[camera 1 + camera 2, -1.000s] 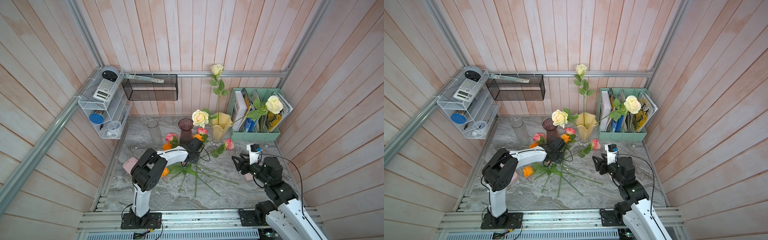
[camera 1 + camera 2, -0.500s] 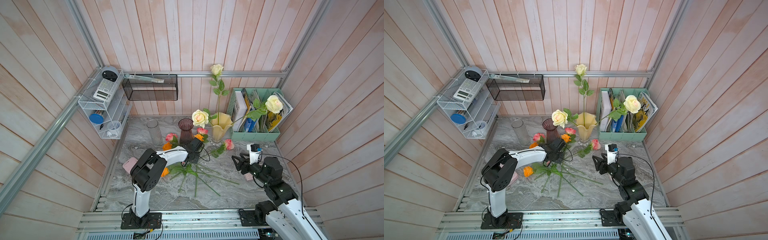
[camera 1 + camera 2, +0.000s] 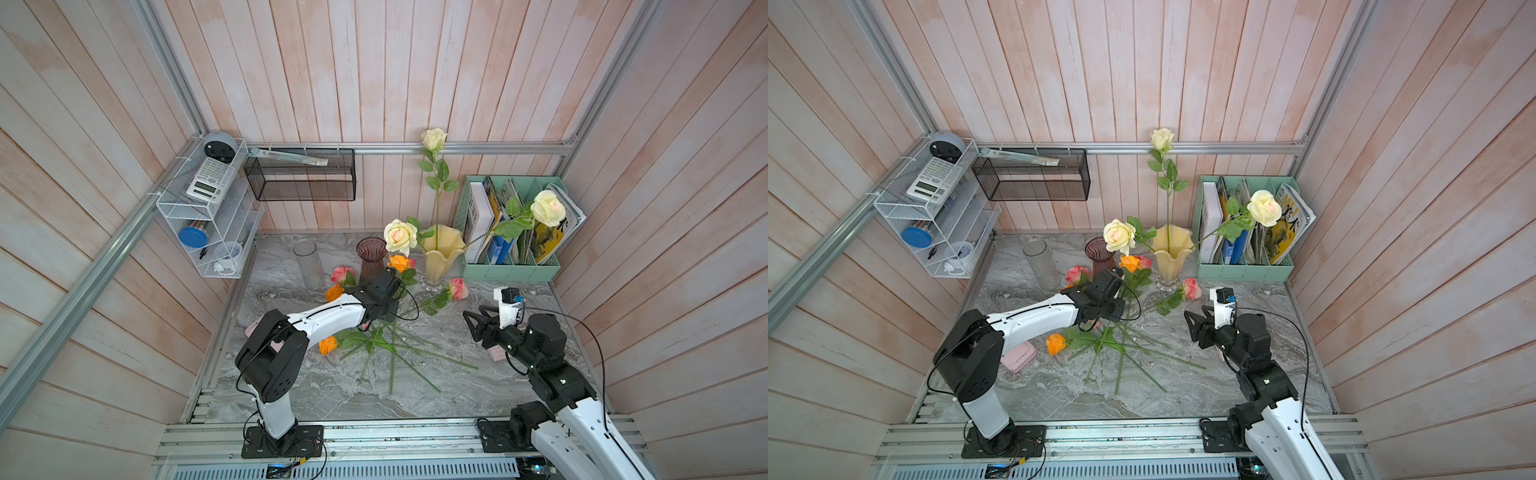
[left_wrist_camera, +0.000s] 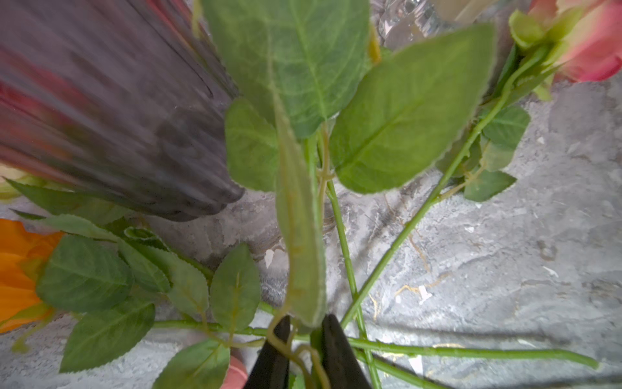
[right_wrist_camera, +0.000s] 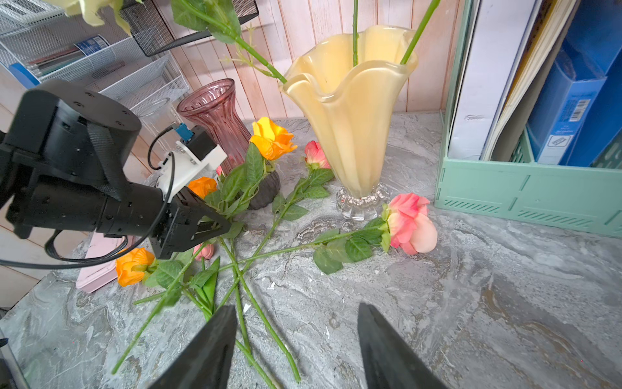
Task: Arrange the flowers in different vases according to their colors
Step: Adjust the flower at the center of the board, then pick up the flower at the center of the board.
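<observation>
Left wrist: leaf [image 4: 299, 219] partly hides stem [image 4: 315, 341] between fingers [image 4: 338, 357].

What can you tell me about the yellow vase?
The yellow vase is pale, glossy and glass-like. It flares from a narrow waist to a wavy rim and sits on a clear ribbed foot. It stands upright on the marbled table near the back wall, between the purple vase and the file holder. Three cream roses stand in it, fanning outward. A pink rose lies close to its foot; contact is unclear.
</observation>
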Controlling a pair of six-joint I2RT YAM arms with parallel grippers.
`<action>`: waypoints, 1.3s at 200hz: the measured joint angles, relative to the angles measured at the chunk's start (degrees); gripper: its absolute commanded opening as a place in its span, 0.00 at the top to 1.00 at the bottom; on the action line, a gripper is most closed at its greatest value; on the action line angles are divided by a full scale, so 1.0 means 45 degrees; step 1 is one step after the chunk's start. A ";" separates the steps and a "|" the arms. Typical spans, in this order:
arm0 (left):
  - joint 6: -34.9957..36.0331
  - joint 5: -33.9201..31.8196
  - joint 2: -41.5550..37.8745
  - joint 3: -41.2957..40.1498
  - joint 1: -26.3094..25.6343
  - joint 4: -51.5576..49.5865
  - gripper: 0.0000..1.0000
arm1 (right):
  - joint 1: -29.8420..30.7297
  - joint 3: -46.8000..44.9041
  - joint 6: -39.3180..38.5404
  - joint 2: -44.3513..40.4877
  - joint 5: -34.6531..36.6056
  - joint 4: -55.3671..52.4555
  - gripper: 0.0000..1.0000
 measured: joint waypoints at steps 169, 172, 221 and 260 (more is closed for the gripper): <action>-0.0602 0.1472 -0.2448 -0.1632 -0.0316 -0.1258 0.67 | 0.0039 -0.0068 0.0049 0.0175 -0.0160 0.0175 0.37; -0.0597 0.1477 -0.2414 -0.1661 -0.0316 -0.1282 0.67 | 0.0044 -0.0073 0.0049 0.0155 -0.0165 0.0175 0.37; -0.0272 0.1501 -0.1695 -0.1938 -0.0316 -0.1292 0.67 | 0.0087 -0.0112 0.0053 0.0107 -0.0243 0.0175 0.37; -0.0117 0.1511 -0.0850 -0.1938 -0.0316 -0.1229 0.67 | 0.0107 -0.0121 0.0058 0.0107 -0.0257 0.0180 0.37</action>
